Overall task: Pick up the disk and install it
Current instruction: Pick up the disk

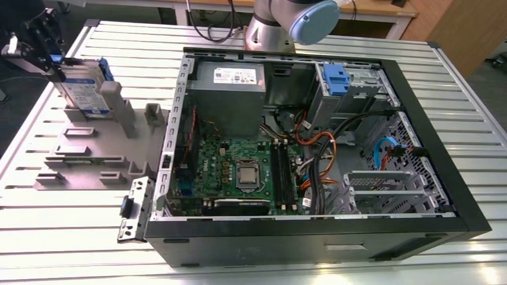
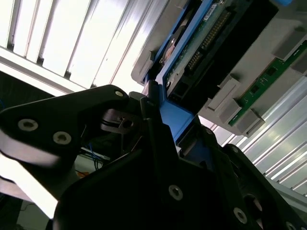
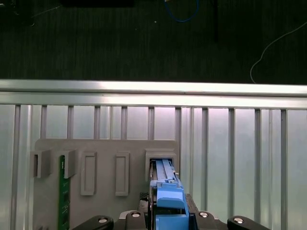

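Observation:
The disk [image 1: 83, 89] stands on edge in a slot of the grey holder block [image 1: 87, 148] at the exterior view's left, its white-and-blue label facing the exterior camera. My gripper [image 1: 57, 64] is at the disk's upper end, shut on its blue rail. In the first wrist view the blue carrier [image 3: 165, 191] runs from between my jaws down into the holder's slot [image 3: 160, 155]. In the second wrist view the black fingers [image 2: 153, 120] clamp the blue rail, with the disk's underside circuit board [image 2: 201, 43] beyond them.
The open computer case [image 1: 443, 166] lies on the slatted metal table [image 1: 47, 237] at the exterior view's right. It holds a grey drive bay with a blue latch [image 1: 336, 80], a power supply [image 1: 230, 89], a motherboard and cables. A green memory stick [image 3: 62, 191] sits in the holder.

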Controlling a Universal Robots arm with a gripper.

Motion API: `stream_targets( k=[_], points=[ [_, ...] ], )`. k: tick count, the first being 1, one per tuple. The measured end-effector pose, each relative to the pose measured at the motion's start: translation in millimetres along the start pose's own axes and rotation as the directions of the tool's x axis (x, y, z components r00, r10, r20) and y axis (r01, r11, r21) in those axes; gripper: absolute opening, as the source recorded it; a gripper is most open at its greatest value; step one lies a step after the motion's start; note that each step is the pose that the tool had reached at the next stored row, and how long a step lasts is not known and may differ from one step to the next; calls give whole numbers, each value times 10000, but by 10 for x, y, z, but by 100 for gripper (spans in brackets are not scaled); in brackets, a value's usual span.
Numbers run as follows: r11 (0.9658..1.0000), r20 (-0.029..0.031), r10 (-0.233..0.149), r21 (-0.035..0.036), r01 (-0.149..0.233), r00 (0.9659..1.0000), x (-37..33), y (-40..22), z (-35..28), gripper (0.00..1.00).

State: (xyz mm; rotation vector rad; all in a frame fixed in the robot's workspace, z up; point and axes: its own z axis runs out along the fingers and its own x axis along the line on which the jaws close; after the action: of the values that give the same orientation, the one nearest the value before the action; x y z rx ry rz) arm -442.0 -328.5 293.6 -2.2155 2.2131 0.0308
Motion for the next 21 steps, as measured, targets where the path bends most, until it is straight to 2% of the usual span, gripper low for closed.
stream_targets(
  k=[21],
  points=[
    [10000,0,0,0,0,10000,-3,1,-138,37]
  ],
)
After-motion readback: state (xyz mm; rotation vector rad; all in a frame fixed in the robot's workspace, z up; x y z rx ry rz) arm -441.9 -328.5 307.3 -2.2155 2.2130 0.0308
